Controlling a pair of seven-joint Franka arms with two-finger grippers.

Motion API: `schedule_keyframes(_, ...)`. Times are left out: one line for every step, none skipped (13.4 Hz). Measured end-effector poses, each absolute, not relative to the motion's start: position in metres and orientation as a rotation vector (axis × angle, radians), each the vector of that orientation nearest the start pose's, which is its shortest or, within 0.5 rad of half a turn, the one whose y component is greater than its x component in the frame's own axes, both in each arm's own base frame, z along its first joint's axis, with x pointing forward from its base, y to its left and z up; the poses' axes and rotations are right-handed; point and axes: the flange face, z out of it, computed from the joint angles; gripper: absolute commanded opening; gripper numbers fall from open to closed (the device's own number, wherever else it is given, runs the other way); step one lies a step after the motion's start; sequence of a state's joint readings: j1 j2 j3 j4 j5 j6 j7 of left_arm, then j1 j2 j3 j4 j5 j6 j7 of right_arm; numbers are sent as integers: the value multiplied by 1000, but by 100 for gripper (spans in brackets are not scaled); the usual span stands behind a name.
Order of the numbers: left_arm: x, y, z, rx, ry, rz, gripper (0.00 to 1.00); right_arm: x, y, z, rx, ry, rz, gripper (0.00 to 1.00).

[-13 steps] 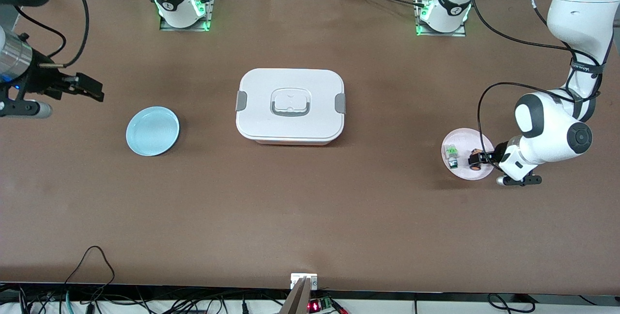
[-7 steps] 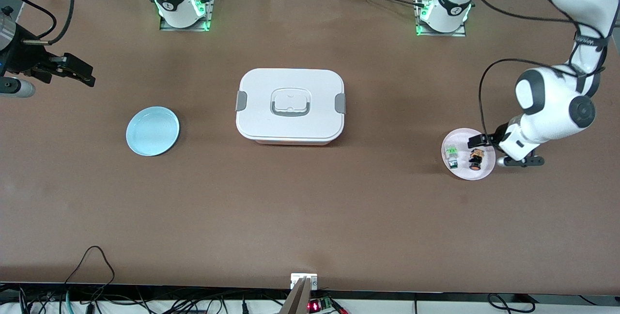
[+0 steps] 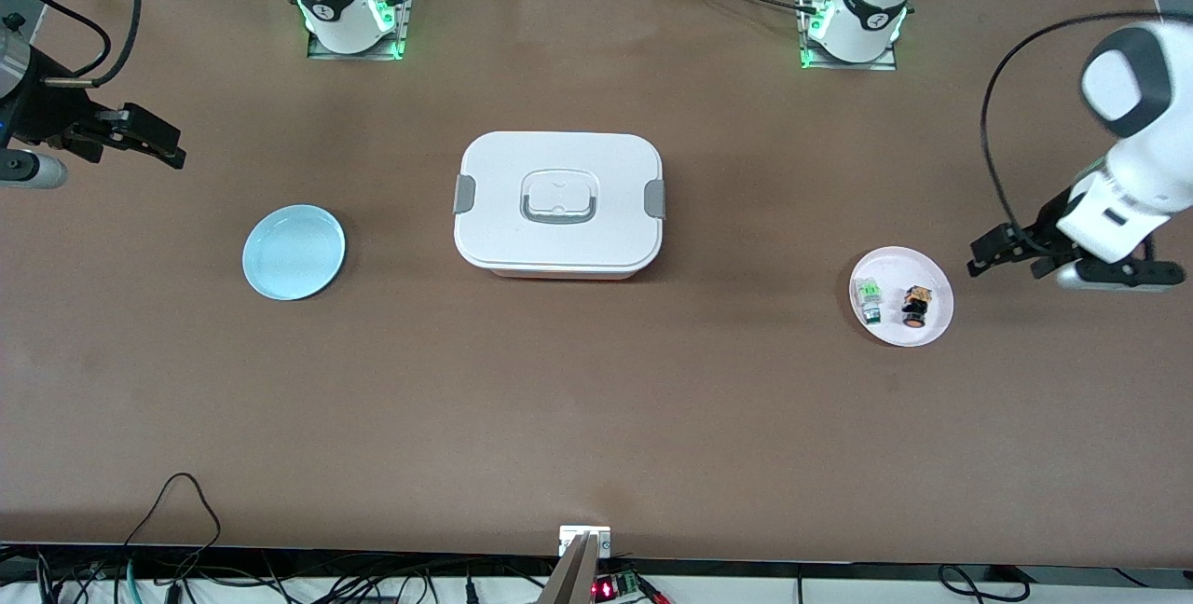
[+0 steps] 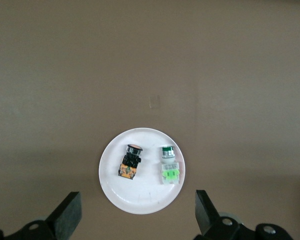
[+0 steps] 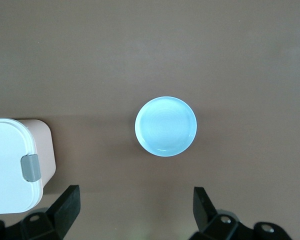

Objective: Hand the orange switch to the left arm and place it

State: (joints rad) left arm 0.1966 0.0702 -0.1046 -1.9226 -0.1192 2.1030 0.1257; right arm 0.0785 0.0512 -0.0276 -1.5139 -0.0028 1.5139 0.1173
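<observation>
The orange switch (image 3: 915,305) lies on its side on a small pinkish-white plate (image 3: 936,287) toward the left arm's end of the table. It also shows in the left wrist view (image 4: 130,161), on the plate (image 4: 140,197). My left gripper (image 3: 980,253) is open and empty in the air, high above the plate; in its wrist view (image 4: 137,210) the jaws stand wide apart. My right gripper (image 3: 157,144) is open and empty (image 5: 135,200), high over the right arm's end. The white box (image 3: 559,203) sits mid-table (image 5: 10,165).
A small green-and-white switch (image 3: 870,296) lies beside the orange one on the same plate (image 4: 169,167). A light blue plate (image 3: 294,252) lies between the box and the right arm's end (image 5: 166,126). Cables run along the table's front edge.
My left gripper has drawn back from the orange switch and off the plate, rising nearly straight up; the switch stayed on the plate. My right gripper shifted slightly toward the bases.
</observation>
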Motion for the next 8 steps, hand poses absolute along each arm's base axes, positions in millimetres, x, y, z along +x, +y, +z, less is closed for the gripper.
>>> schedule_keyframes(583, 49, 494, -3243, -23, -157, 100, 564, 27, 618, -3144, 110, 77, 100)
schedule_keyframes(579, 48, 522, -3245, -9, -126, 100, 564, 26, 619, -3143, 114, 72, 100)
schedule_keyframes(575, 49, 546, -3225, 10, -109, 100, 564, 24, 621, -3143, 119, 68, 100)
schedule_keyframes(571, 50, 568, -3190, 31, -97, 100, 564, 22, 622, -3142, 124, 63, 100)
schedule_keyframes(568, 47, 587, -3168, 53, -92, 100, 564, 20, 624, -3142, 130, 55, 100)
schedule_keyframes(564, 35, 603, -3159, 86, -85, 100, 565, 18, 625, -3141, 134, 40, 100)
schedule_keyframes(562, 23, 611, -3154, 107, -77, 100, 565, 18, 628, -3141, 134, 24, 100)
schedule_keyframes(561, 13, 616, -3153, 114, -78, 100, 564, 19, 632, -3140, 131, 7, 100)
